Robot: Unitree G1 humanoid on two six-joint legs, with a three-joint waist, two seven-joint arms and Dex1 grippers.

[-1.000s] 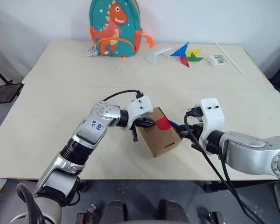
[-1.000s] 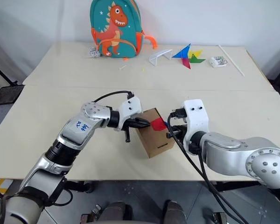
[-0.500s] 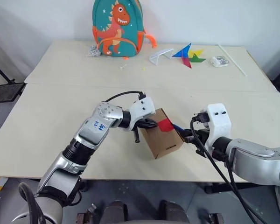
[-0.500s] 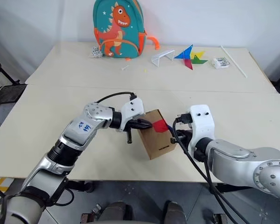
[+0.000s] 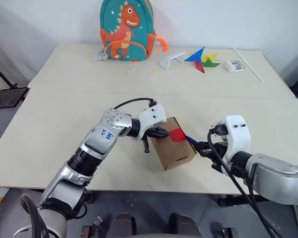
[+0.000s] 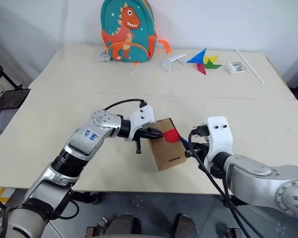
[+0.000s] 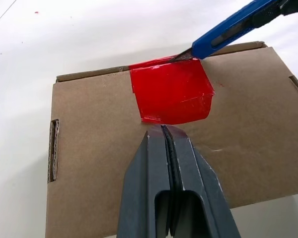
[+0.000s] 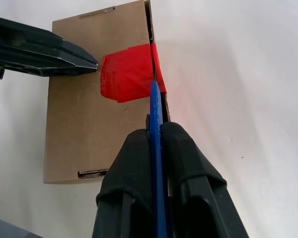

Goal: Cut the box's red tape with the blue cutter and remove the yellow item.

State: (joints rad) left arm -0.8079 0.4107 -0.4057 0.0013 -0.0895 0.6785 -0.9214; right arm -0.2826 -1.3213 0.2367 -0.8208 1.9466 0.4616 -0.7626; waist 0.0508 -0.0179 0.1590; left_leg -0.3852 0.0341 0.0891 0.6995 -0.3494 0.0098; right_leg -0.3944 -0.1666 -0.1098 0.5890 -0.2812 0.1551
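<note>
Cardboard box (image 5: 175, 145) sits tilted near the front edge of the table (image 5: 59, 114), between the two arms, its broad brown face turned up and a patch of red tape (image 5: 177, 134) stuck over the upper edge where the flap seam runs. Left end effector (image 7: 164, 130) has its two dark fingers pressed together with nothing between them, and their joined tips rest on the box face just beside the lower edge of the red tape. Right end effector (image 8: 156, 130) is clamped on the blue cutter (image 8: 155, 106), whose slim body runs out between the fingers toward the box. In the left wrist view the cutter's blade tip meets the red tape at the box's top edge, at the tape's corner; in the right wrist view the blade lies along the seam line where the tape folds over the box edge. From the head views the cutter reaches the box from the robot's right, opposite the left end effector. Farther back on the table stand a dinosaur backpack (image 5: 127, 29), a colourful pinwheel (image 5: 202, 59) and a small white stand (image 5: 171, 58), all well apart from the box.
</note>
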